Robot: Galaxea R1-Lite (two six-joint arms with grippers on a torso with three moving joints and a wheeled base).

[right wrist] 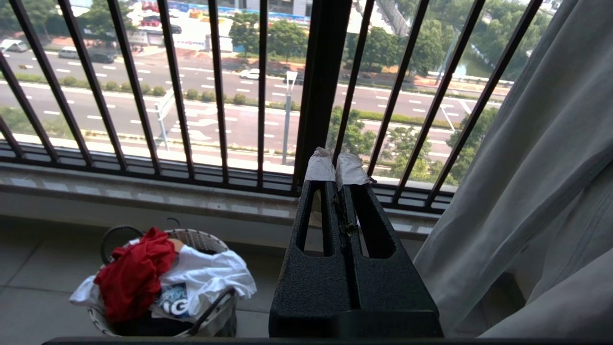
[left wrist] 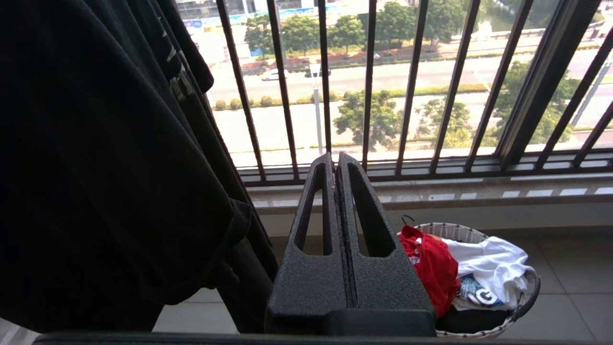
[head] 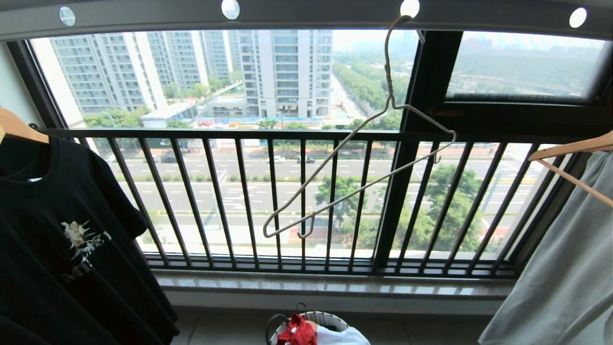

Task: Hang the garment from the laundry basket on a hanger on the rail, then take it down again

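Red garment (right wrist: 131, 273) crumpled in laundry basket (right wrist: 201, 238).

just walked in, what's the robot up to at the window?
Nothing is being handled yet. The red garment lies bunched in the laundry basket on the floor below the window, beside white cloth. The white wire hanger hangs bare and tilted from the rail. Both end effectors are shut and empty, held out toward the window: the left end effector beside the black T-shirt, the right end effector beside the pale grey garment.
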